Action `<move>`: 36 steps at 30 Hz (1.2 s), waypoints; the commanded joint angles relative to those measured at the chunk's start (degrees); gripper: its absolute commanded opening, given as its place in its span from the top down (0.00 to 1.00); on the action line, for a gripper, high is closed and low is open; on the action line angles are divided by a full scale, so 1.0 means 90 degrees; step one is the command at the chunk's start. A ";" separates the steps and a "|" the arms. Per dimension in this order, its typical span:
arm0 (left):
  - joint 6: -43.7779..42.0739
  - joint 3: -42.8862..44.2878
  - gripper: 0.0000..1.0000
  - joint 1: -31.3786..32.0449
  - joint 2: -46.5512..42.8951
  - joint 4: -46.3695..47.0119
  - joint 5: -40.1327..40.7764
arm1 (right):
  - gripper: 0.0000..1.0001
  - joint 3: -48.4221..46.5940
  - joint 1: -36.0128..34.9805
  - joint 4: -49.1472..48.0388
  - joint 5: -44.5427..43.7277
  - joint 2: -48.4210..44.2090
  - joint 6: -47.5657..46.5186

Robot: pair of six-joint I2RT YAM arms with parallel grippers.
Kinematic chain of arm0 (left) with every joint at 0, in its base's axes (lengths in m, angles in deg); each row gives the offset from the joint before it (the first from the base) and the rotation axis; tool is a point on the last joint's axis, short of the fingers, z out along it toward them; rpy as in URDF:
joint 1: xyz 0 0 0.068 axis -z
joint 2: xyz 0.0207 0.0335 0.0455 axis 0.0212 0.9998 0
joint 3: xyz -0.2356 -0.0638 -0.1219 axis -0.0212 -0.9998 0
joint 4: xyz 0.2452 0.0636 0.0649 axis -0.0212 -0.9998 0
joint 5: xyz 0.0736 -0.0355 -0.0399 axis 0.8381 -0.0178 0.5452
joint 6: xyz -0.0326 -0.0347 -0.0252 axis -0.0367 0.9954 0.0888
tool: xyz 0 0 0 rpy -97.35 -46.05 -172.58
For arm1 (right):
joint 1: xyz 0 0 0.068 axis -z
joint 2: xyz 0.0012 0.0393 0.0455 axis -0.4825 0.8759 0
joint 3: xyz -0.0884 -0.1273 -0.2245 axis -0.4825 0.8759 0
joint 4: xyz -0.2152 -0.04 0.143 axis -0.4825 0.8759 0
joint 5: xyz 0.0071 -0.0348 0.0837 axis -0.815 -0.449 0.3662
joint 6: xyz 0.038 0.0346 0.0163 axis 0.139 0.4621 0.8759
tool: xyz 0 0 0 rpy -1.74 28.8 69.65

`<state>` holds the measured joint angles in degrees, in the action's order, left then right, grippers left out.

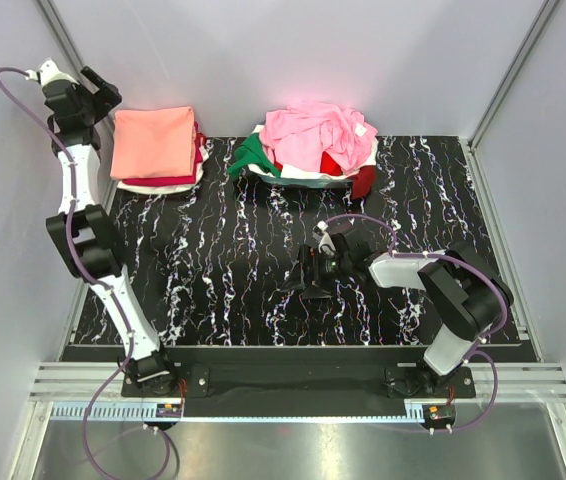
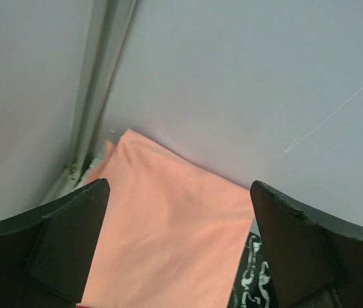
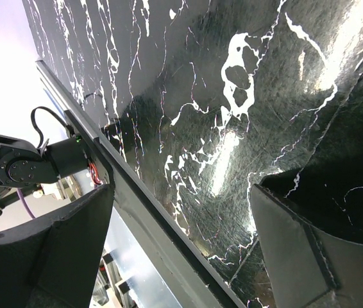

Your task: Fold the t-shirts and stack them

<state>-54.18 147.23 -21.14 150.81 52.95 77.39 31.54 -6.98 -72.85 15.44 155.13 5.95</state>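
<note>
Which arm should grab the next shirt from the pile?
Right, probably. The right fingers are open over bare mat, just in front of the pile. The left fingers, also open, are off in the far-left corner over the folded stack, farther from it.

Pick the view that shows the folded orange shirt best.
The top view: it shows the whole orange shirt, folded flat. The left wrist view shows only part of it; the right wrist view shows none.
</note>
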 commanded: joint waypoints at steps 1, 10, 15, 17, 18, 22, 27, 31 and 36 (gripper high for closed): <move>0.1151 -0.0009 0.02 -0.0149 0.0342 0.0551 -0.0641 | 0.05 -0.0043 0.0066 -0.0263 0.0085 -0.0010 0.0019; 0.1798 -0.2489 0.01 -0.0032 -0.1238 0.0876 -0.0682 | 0.05 0.0045 0.0075 -0.0302 0.0037 -0.0127 -0.0010; 0.2305 -0.3866 0.01 -0.0110 -0.2011 0.0405 -0.0398 | 0.04 0.0113 0.0075 -0.0361 0.0037 -0.0196 0.0000; 0.2646 -0.4501 0.05 -0.0140 -0.2021 0.0552 -0.0621 | 0.04 0.0133 0.0075 -0.0371 0.0017 -0.0215 0.0000; 0.2745 -0.4677 0.07 -0.0140 -0.2011 0.0736 -0.0652 | 0.04 0.0133 0.0075 -0.0371 0.0017 -0.0235 0.0000; 0.3340 -0.5439 0.15 -0.0140 -0.1894 0.1313 -0.0584 | 0.03 0.0133 0.0075 -0.0371 0.0017 -0.0225 0.0010; 0.3644 -0.5655 0.26 -0.0023 -0.1552 0.1372 -0.0418 | 0.02 0.0113 0.0075 -0.0361 0.0046 -0.0186 0.0010; 0.3781 -0.5744 0.28 0.0045 -0.1299 0.1782 -0.0281 | 0.02 0.0104 0.0095 -0.0371 0.0066 -0.0167 0.0010; 0.3781 -0.5227 0.29 0.0211 -0.0733 0.1637 -0.0086 | 0.02 0.0094 0.0124 -0.0400 0.0144 -0.0108 0.0010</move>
<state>-20.98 96.28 -20.18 142.40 64.03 73.94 32.32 -6.59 -74.51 15.84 155.04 6.15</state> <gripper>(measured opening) 0.710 0.981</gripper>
